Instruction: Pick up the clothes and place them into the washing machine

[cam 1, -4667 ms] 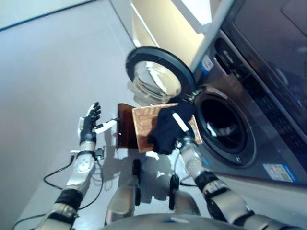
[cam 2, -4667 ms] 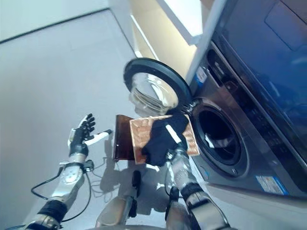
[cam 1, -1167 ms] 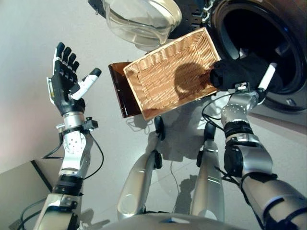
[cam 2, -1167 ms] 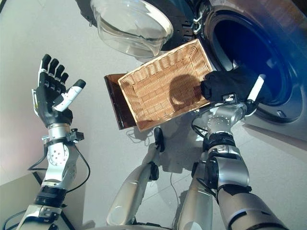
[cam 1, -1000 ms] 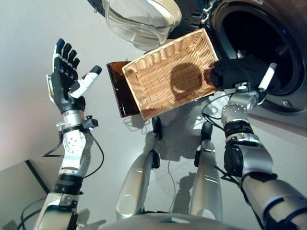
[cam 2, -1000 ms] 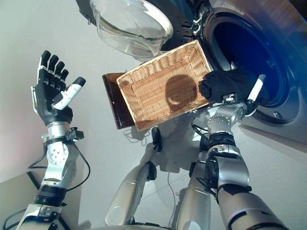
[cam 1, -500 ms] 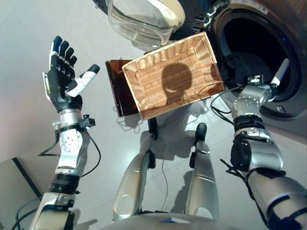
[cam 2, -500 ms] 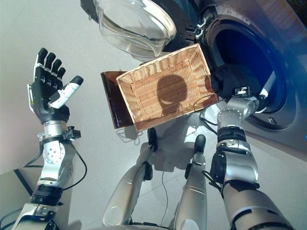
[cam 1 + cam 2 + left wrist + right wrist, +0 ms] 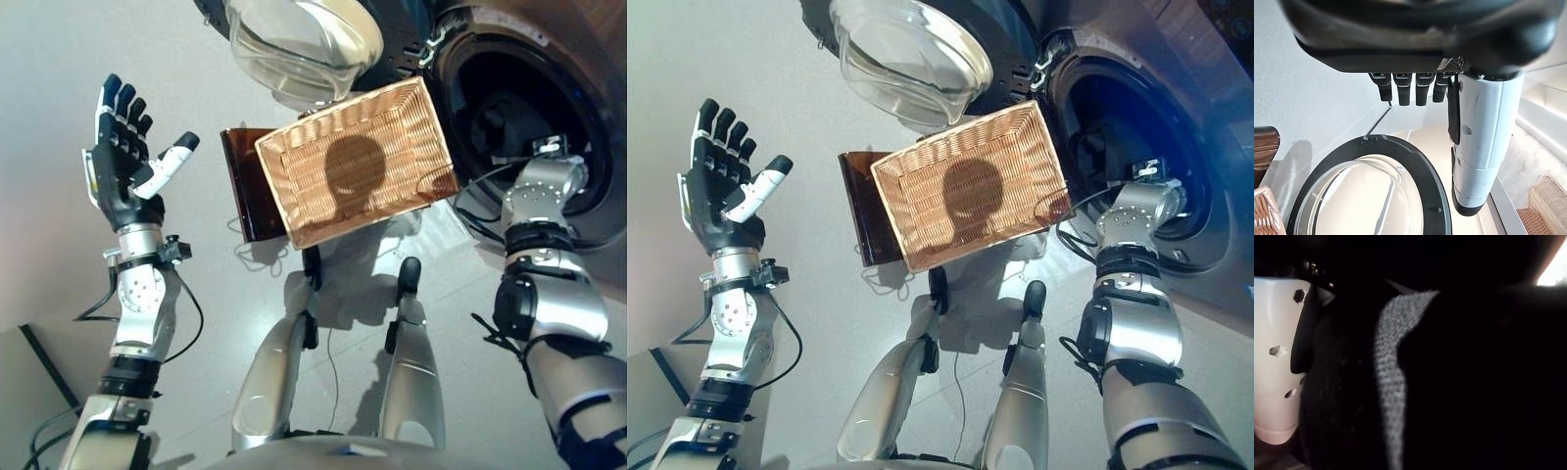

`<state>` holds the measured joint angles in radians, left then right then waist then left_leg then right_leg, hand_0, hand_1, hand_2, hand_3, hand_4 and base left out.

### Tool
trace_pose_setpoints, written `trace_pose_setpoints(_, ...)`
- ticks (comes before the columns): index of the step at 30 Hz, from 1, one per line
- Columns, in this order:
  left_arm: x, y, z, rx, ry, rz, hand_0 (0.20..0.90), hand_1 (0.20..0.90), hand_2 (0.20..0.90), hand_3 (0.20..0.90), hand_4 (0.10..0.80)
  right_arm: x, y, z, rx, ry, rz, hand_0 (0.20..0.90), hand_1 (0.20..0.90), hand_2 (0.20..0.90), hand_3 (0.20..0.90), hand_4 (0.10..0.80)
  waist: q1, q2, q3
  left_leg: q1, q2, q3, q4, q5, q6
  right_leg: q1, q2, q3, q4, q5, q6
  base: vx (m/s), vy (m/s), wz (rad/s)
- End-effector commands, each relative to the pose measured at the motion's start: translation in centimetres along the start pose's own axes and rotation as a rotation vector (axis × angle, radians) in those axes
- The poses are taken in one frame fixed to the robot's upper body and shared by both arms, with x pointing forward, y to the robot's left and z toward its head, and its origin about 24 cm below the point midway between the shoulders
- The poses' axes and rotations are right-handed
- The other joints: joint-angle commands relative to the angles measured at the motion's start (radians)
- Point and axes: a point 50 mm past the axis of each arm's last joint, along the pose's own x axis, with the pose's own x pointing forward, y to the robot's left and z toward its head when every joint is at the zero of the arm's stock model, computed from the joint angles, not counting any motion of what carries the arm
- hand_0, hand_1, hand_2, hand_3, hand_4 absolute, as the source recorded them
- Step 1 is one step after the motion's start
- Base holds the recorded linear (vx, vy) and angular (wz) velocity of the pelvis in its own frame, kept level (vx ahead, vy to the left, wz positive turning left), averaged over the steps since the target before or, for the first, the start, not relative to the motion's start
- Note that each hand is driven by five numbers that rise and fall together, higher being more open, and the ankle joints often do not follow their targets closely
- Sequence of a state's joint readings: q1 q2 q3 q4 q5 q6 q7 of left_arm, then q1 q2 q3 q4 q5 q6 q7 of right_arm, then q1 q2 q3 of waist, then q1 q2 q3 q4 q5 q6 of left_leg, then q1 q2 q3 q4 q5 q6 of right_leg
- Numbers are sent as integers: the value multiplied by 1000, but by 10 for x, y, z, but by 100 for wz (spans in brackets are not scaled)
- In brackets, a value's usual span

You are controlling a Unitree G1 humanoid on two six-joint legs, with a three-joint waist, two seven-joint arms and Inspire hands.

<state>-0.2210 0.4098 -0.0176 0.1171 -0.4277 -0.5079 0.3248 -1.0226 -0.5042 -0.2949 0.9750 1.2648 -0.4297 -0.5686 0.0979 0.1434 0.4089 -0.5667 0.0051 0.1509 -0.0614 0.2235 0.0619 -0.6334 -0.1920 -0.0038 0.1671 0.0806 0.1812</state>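
Right hand inside the washing machine drum with dark clothing.

The right hand (image 9: 1276, 357) is buried in the drum (image 9: 529, 108) at the frame's right; its grip cannot be told. Dark clothing (image 9: 1391, 382) lies against it. Best released deep inside. The left hand (image 9: 122, 166), spread, is raised upper left. The wicker basket (image 9: 358, 162) at centre sits empty.

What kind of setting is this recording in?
Probably a home laundry area: a front-loading washing machine with its glass door swung open, and a wicker basket on a brown stand.
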Motion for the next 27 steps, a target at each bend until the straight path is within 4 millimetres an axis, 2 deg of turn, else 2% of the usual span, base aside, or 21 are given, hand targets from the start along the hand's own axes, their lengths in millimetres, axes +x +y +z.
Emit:
trace_pose_setpoints(1,-5,15,25,15,-134,-7,900,900,900,900,800,-27,101,146,-171,-656,515,900,900,900,900,800,-5,-50,-267,82,115,-19,-18,-64,-220,89,84,-51,-96,-27,-56,0,0,0)
trace_pose_setpoints(9,-6,15,25,12,-130,-2,900,900,900,900,800,-31,106,143,-171,-655,529,900,900,900,900,800,-2,-40,-263,81,116,-21,-21,-60,-223,85,85,-55,-94,-28,-59,5,-1,0)
trace_pose_setpoints(20,-9,16,29,7,-141,-19,900,900,900,900,800,-51,129,167,-91,-732,621,900,900,900,900,800,-3,-37,-287,95,118,-25,-23,-62,-228,101,89,-60,-88,-40,-63,12,0,0)
trace_pose_setpoints(23,-9,14,28,3,-137,-22,900,900,900,900,800,-52,131,163,-79,-716,638,900,900,900,900,800,-6,-37,-292,103,118,-25,-24,-65,-228,109,89,-59,-89,-40,-64,0,0,0)
trace_pose_setpoints(27,-8,10,27,-7,-132,-37,900,900,900,900,800,-43,120,141,-90,-640,605,900,900,900,900,800,-3,-31,-288,108,117,-26,-23,-67,-224,109,91,-57,-87,-42,-66,0,0,0)
